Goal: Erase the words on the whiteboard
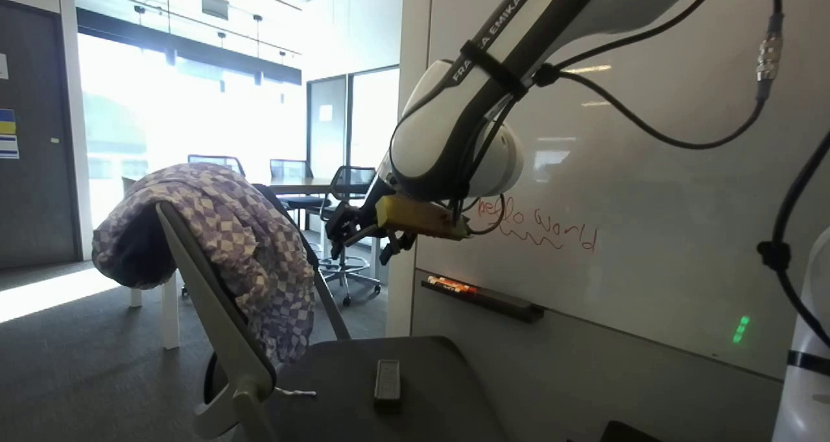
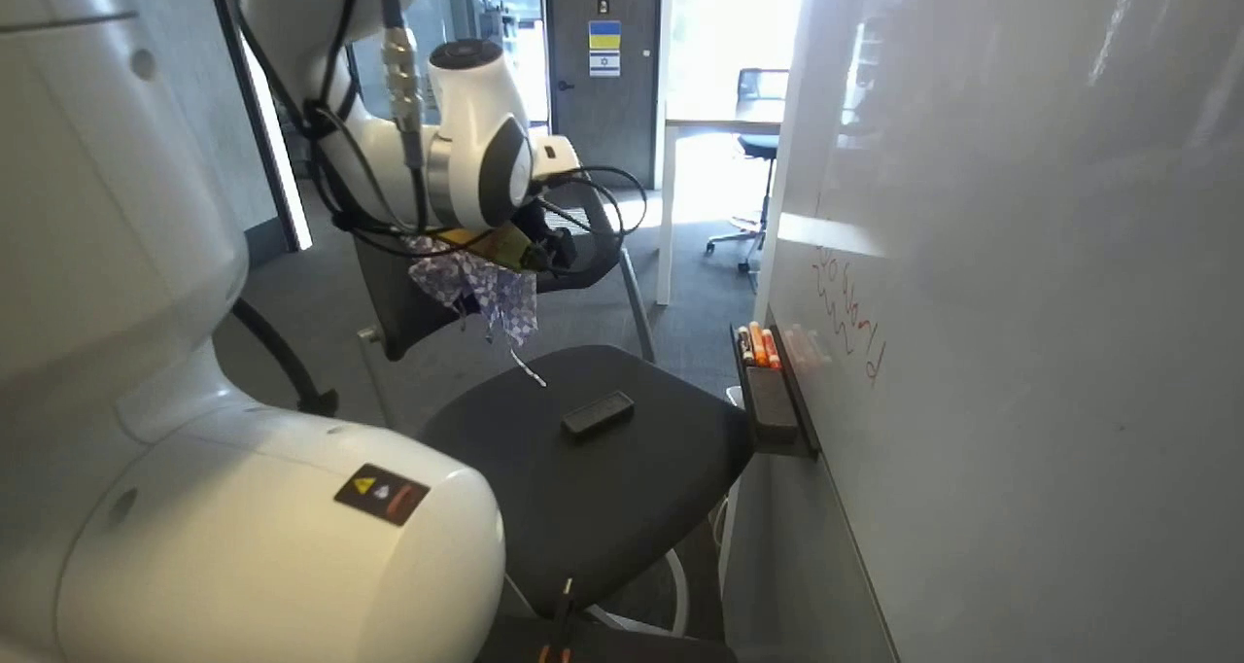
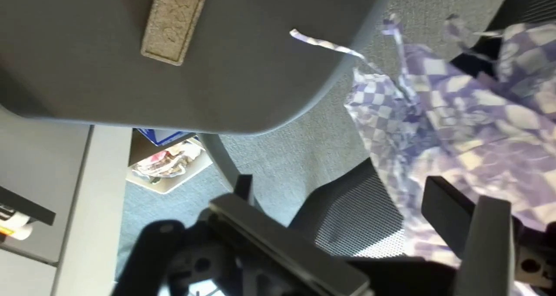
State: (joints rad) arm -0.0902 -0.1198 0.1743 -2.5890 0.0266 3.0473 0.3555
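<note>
You have a large glossy whiteboard (image 1: pixel 655 234) before you in a grey-carpeted room; farther off, mesh chairs (image 1: pixel 353 178) stand along the edges of a desk (image 1: pixel 308 186) in front of bright windows (image 1: pixel 194 98). A nearer chair (image 1: pixel 213 293) has purple-and-white checked cloth (image 1: pixel 220 228) draped over its back and an oblong block (image 2: pixel 598 414) on its seat (image 2: pixel 593 507). The red words (image 1: pixel 543 220), "hello World" over a wavy line (image 1: pixel 528 238), are on the whiteboard, above its ledge (image 2: pixel 789 447). You can read "FRA" and "A EMIKA" on your arm (image 1: pixel 545 21), a strap (image 1: pixel 496 69) covering the letters between. The door (image 2: pixel 583 133) bears a blue-and-yellow sign (image 2: pixel 604 34) with a blue-and-white one (image 2: pixel 604 63) below. The ledge holds markers (image 2: pixel 759 344) and a dark block (image 2: pixel 771 402); in the wrist view, a pale container (image 3: pixel 173 182) past the seat's edge holds crumpled contents (image 3: pixel 165 163) too unclear to name. Your end effector (image 3: pixel 378 233) hangs near the cloth, well apart from the whiteboard, its jaws spread wide with nothing between them.
</note>
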